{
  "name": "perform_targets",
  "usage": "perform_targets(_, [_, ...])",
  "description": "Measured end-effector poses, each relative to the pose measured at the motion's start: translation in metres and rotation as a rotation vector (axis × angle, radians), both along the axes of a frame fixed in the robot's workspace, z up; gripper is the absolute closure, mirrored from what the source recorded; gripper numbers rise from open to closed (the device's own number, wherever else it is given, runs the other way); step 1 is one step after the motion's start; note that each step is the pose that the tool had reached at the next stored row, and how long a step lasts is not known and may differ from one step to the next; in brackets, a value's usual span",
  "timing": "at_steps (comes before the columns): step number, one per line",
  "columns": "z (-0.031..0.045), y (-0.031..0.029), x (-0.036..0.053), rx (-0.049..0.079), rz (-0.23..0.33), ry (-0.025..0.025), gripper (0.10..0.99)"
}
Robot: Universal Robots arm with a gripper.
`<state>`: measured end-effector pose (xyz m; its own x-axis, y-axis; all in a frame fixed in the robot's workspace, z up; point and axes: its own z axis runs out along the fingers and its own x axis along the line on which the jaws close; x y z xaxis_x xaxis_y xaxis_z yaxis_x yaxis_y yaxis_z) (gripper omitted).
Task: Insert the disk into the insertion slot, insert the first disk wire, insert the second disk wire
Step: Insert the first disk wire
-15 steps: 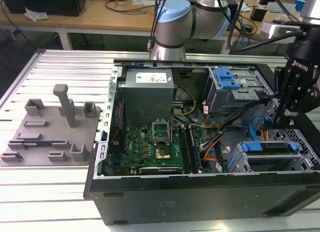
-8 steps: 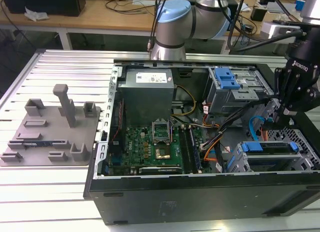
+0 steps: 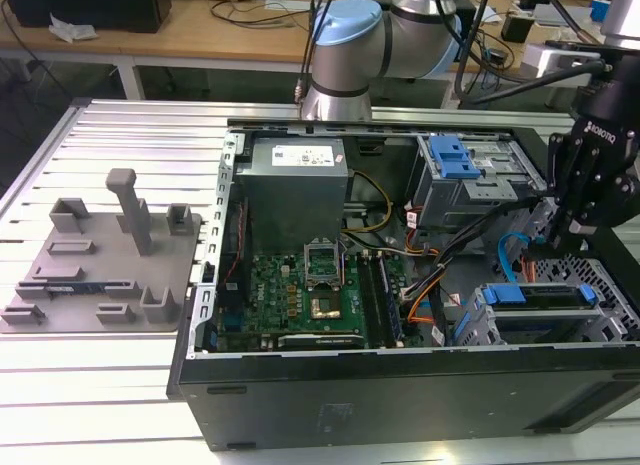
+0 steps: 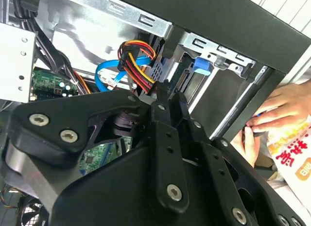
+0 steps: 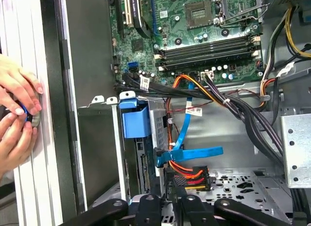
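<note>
The gripper (image 4: 167, 92) is opening its fingers around the dark plug of the second disk wire (image 5: 192, 175), an orange, red and yellow bundle, right at the disk's connector edge. If the plug meets that edge tilted, it may jam or bend pins. The bundle could also drag on the first disk wire (image 5: 187, 133), whose plug end lies just beside it. A person's hands (image 5: 17, 114) are beside the case, close to the arm's working area.

The disk (image 5: 142, 160) sits inside the insertion slot (image 3: 605, 285), at the case corner on the exterior view's right. It shows edge-on, with its blue carrier tab standing at the slot's rim.
</note>
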<state>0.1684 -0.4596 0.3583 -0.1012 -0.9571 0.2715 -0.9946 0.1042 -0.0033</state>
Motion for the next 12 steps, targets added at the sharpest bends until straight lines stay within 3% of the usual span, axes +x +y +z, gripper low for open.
perform_targets(3, [0.0001,0.009,-0.0054,-0.003,0.0,-0.0018,0.847])
perform_targets(8, [0.0001,0.0094,-0.0055,-0.006,0.0,-0.0018,0.835])
perform_targets(9, [0.0001,0.0094,-0.0055,-0.006,0.0,-0.0018,0.769])
perform_targets(10, [0.0001,0.0106,-0.0056,-0.006,0.0,-0.0018,0.769])
perform_targets(12, [0.0,0.0224,-0.0057,-0.009,0.0,-0.002,0.769])
